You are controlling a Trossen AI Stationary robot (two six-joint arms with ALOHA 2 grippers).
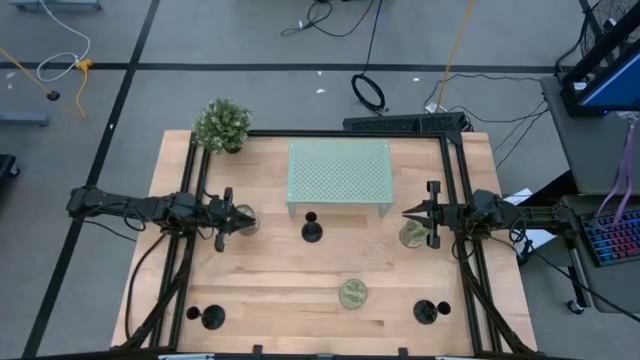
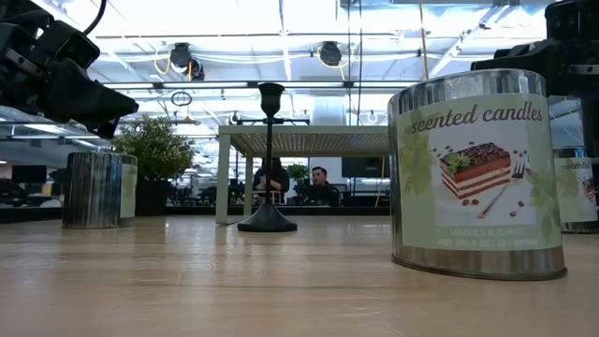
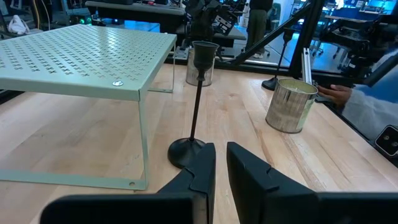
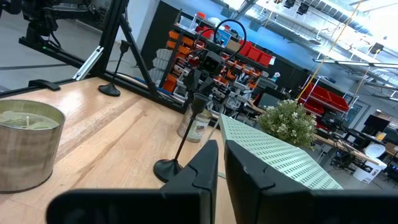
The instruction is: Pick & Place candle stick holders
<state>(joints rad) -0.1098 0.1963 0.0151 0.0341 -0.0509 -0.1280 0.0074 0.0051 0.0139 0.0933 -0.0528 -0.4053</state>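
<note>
Three black candle stick holders stand upright on their disc bases: one (image 1: 312, 231) mid-table in front of the rack, one (image 1: 213, 317) near-left, one (image 1: 428, 312) near-right. The middle one shows in the low view (image 2: 269, 159) and in both wrist views (image 3: 196, 106) (image 4: 180, 146). My left gripper (image 1: 238, 219) hangs slightly open and empty above a tin (image 1: 246, 224), left of the middle holder; its fingers (image 3: 221, 149) point at that holder. My right gripper (image 1: 410, 212) hangs shut and empty beside another tin (image 1: 413, 236), right of the holder; its fingers (image 4: 221, 146) point at it too.
A pale green perforated rack (image 1: 340, 175) stands on its legs at mid-far. A third tin (image 1: 352, 293) stands near-centre, close to the low camera (image 2: 477, 173). A potted plant (image 1: 222, 123) stands at the far left corner. A person's sleeve (image 3: 367, 102) shows beyond the table.
</note>
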